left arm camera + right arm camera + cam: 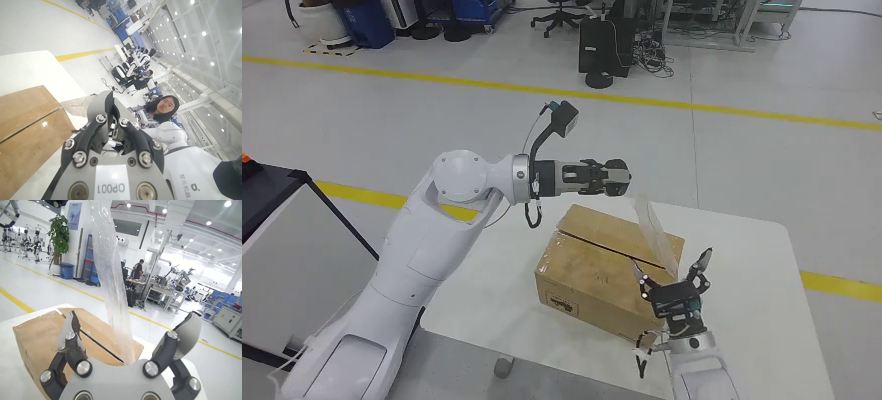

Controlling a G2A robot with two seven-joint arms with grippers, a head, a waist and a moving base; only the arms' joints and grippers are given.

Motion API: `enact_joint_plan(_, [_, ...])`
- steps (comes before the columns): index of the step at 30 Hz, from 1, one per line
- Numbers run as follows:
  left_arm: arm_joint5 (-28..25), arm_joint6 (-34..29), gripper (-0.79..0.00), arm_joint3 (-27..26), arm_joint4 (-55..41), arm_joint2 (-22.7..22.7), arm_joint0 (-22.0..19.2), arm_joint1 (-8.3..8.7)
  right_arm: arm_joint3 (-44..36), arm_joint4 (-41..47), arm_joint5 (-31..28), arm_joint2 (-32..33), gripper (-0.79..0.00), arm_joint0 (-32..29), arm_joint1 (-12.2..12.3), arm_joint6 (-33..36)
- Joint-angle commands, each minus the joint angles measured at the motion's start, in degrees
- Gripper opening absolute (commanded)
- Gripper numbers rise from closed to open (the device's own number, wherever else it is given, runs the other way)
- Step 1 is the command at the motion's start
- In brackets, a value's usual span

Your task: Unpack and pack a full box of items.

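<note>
The cardboard box sat on the white table, flaps closed, its clear tape strip peeled up from the seam. Left wrist view: the left gripper was clamped on that strip. Right wrist view: the right gripper gaped empty beside the box. Unpacking seemed barely begun.

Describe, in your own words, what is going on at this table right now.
The left pincer is shut on a clear tape strip, lifted above the cardboard box on the white table. The strip's lower end clings to the box's end, where the right pincer hangs open. The box's flaps lie closed.
</note>
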Motion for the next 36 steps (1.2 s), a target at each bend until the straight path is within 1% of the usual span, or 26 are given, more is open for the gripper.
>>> enact_joint_plan(1, [0.0, 0.0, -0.785, 0.0, 0.0, 0.0, 0.0, 0.00, 0.1, -0.4, 0.3, -0.5, 0.000, 0.7, -0.2, 0.5])
enact_joint_plan(8, [0.0, 0.0, -0.785, 0.0, 0.0, 0.0, 0.0, 0.00, 0.5, -1.9, 1.6, -1.7, 0.000, 2.1, -0.7, 2.0])
enact_joint_plan(12, [0.0, 0.0, -0.785, 0.0, 0.0, 0.0, 0.0, 0.00, 0.5, -2.3, 3.6, -1.8, -0.009, 2.6, -1.0, 1.9])
enact_joint_plan(15, [0.0, 0.0, -0.785, 0.0, 0.0, 0.0, 0.0, 0.00, 0.6, -2.7, 4.7, -1.6, -0.055, 3.0, -1.2, 2.3])
enact_joint_plan(18, [0.0, 0.0, -0.785, 0.0, 0.0, 0.0, 0.0, 0.00, 1.1, -2.6, 5.5, -1.6, -0.145, 3.3, -1.4, 2.8])
enact_joint_plan(20, [0.0, 0.0, -0.785, 0.0, 0.0, 0.0, 0.0, 0.00, 1.6, -3.0, 5.8, -1.6, -0.182, 3.8, -1.6, 3.4])
enact_joint_plan(22, [0.0, 0.0, -0.785, 0.0, 0.0, 0.0, 0.0, 0.00, 2.1, -3.0, 6.0, -1.8, -0.249, 4.4, -1.7, 4.0])
enact_joint_plan(24, [0.0, 0.0, -0.785, 0.0, 0.0, 0.0, 0.0, 0.00, 2.8, -3.2, 6.1, -1.9, -0.271, 5.1, -1.9, 4.6])
enact_joint_plan(25, [0.0, 0.0, -0.785, 0.0, 0.0, 0.0, 0.0, 0.00, 3.1, -3.2, 6.1, -2.0, -0.302, 5.5, -2.0, 4.9])
enact_joint_plan(29, [0.0, 0.0, -0.785, 0.0, 0.0, 0.0, 0.0, 0.00, 4.1, -3.7, 5.9, -2.5, -0.314, 6.4, -2.3, 5.6])
enact_joint_plan(34, [0.0, 0.0, -0.785, 0.0, 0.0, 0.0, 0.0, 0.00, 4.8, -4.6, 5.8, -3.1, -0.299, 6.5, -2.6, 5.6])
enact_joint_plan(35, [0.0, 0.0, -0.785, 0.0, 0.0, 0.0, 0.0, 0.00, 4.9, -4.8, 5.9, -3.2, -0.305, 6.4, -2.6, 5.4])
enact_joint_plan(36, [0.0, 0.0, -0.785, 0.0, 0.0, 0.0, 0.0, 0.00, 4.9, -4.9, 6.0, -3.2, -0.329, 6.3, -2.7, 5.2])
